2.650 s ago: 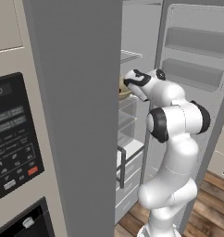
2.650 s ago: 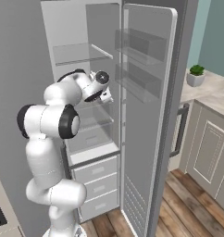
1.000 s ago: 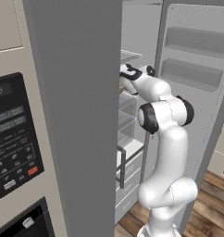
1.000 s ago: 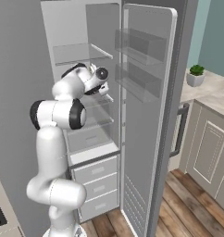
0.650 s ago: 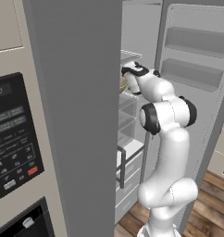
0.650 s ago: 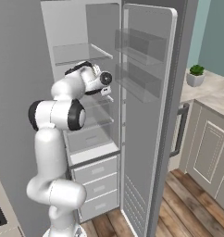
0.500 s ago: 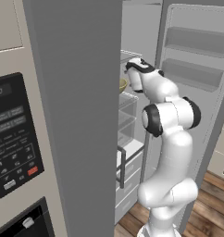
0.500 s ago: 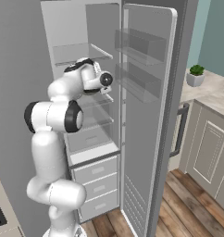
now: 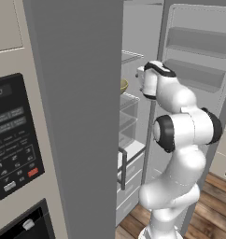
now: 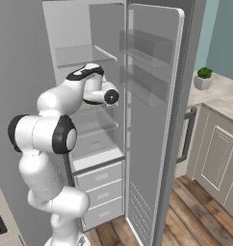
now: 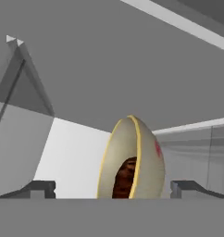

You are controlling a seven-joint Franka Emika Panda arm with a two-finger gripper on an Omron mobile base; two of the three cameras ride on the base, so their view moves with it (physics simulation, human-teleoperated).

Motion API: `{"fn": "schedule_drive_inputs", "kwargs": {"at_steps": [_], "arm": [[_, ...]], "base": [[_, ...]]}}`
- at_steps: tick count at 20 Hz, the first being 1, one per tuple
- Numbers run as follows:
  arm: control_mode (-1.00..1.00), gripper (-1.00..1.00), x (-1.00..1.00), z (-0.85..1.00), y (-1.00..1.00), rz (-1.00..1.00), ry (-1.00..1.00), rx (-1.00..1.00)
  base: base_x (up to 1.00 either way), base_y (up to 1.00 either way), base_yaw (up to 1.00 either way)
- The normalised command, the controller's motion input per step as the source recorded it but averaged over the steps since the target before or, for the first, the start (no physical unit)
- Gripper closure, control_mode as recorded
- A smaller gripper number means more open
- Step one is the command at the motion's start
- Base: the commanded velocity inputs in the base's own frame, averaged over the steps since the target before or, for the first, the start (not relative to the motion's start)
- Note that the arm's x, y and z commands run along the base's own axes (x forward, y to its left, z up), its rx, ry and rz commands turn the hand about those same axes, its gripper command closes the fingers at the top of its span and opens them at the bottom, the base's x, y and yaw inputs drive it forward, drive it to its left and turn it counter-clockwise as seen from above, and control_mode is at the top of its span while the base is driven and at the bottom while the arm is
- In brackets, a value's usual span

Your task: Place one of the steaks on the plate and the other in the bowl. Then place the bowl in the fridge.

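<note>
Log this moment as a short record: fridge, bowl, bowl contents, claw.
fridge: door open, glass shelves and lower drawers showing
bowl: olive-gold with a yellow rim, inside the fridge, its edge peeking past the near door in the left base view
bowl contents: dark seared steak
claw: open, one fingertip either side of the bowl, not gripping it
</note>
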Motion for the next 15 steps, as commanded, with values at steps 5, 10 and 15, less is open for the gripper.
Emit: {"fn": "schedule_drive_inputs", "kwargs": {"at_steps": [5,10,15], "arm": [[-1.0,-1.0,-1.0,0.96,-0.21,0.0,-0.03,0.04],[-1.0,-1.0,-1.0,0.96,-0.22,0.0,-0.01,0.03],[-1.0,-1.0,-1.0,0.53,-0.27,0.0,0.02,0.0]], "base": [[0.0,0.0,0.0],[0.0,0.0,0.0],[0.0,0.0,0.0]]}}
